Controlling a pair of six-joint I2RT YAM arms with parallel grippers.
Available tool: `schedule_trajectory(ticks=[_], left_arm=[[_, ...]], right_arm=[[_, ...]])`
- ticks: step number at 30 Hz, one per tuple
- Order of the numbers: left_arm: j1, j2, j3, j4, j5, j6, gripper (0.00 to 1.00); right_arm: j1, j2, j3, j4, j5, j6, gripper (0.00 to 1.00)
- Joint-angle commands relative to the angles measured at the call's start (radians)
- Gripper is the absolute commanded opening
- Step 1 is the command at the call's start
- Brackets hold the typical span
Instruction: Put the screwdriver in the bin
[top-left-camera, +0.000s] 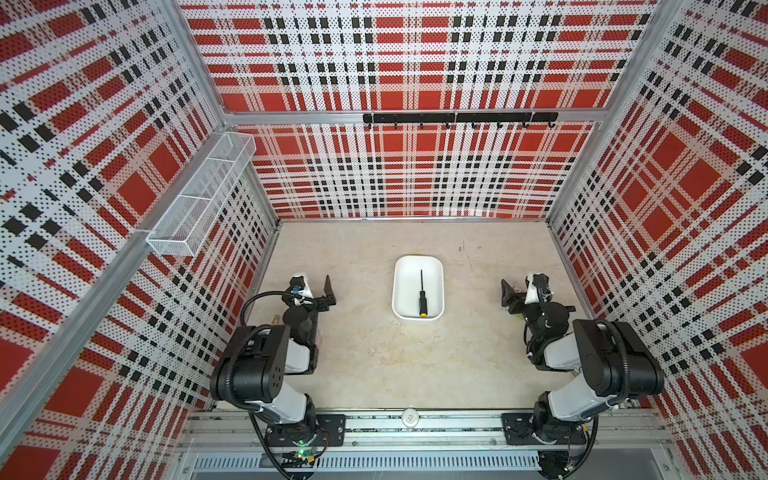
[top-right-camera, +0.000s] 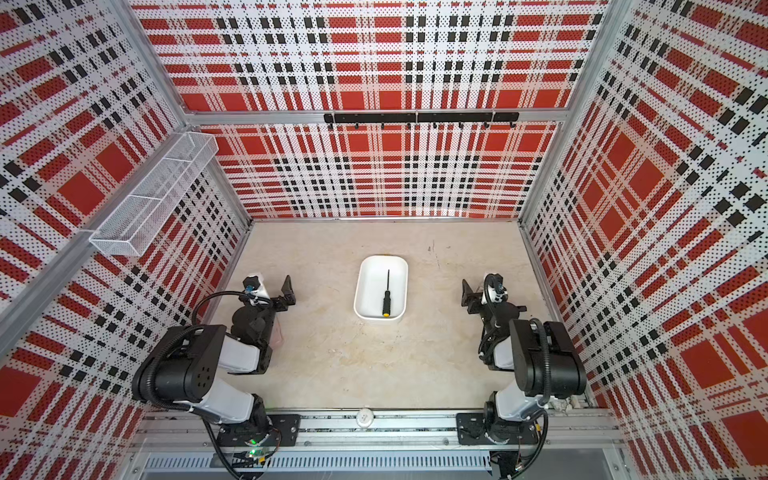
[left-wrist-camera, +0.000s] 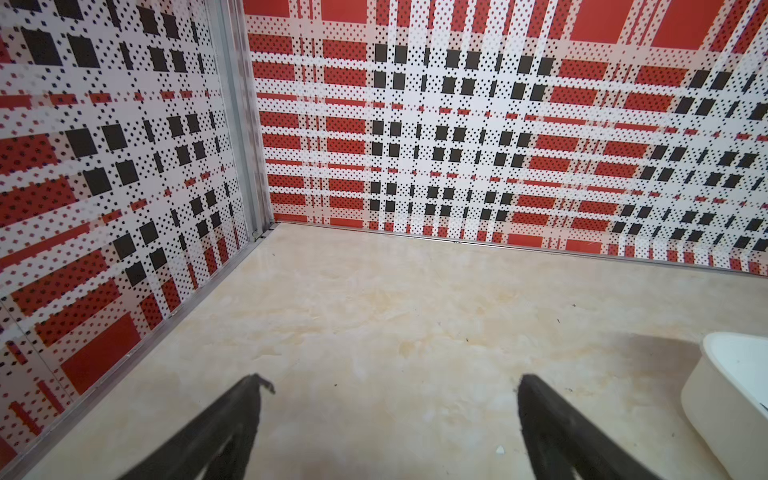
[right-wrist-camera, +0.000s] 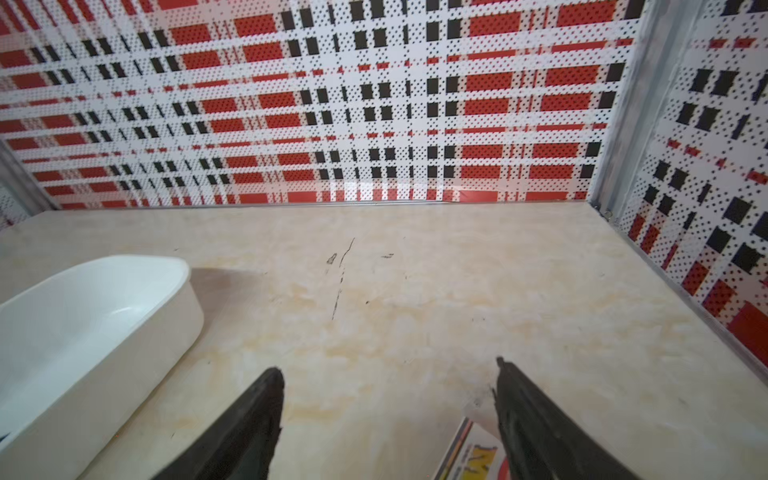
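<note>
Left gripper (left-wrist-camera: 390, 380), right gripper (right-wrist-camera: 388, 365): fingers (left-wrist-camera: 232, 419) spread, empty. Screwdriver (top-left-camera: 422, 293) in bin (top-left-camera: 433, 278), twelve o'clock; placing apparently done, nothing further needed.

The walls (top-left-camera: 415, 62) have a checked pattern of red, white and black, all covered in little dots. The table (top-left-camera: 374, 365) is cream with pale yellow patches, like marble, and has a few dark scratches. The bin (top-left-camera: 433, 286) is plain white. The screwdriver (top-left-camera: 422, 297) has a black handle, a yellow end and a thin dark shaft. The basket (top-left-camera: 199, 195) is white mesh. The rail of hooks (top-left-camera: 457, 117) is black. The left arm (top-left-camera: 257, 374) and the right arm (top-left-camera: 615, 365) are black and white.
</note>
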Motion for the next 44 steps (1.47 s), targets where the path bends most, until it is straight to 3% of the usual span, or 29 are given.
schedule_trajectory(ticks=[1, 11, 15, 44], left_arm=[[-0.002, 0.011, 0.02, 0.024, -0.02, 0.007, 0.98], [-0.002, 0.01, 0.023, 0.017, -0.035, 0.003, 0.98], [-0.001, 0.01, 0.021, 0.017, -0.035, 0.002, 0.98], [-0.003, 0.009, 0.02, 0.021, -0.037, 0.002, 0.98]], right_arm=[[0.055, -0.009, 0.064, -0.154, 0.141, -0.066, 0.88], [0.065, -0.004, 0.063, -0.14, 0.191, -0.065, 0.93], [0.065, -0.006, 0.062, -0.14, 0.191, -0.064, 1.0], [0.067, -0.007, 0.057, -0.133, 0.191, -0.065, 1.0]])
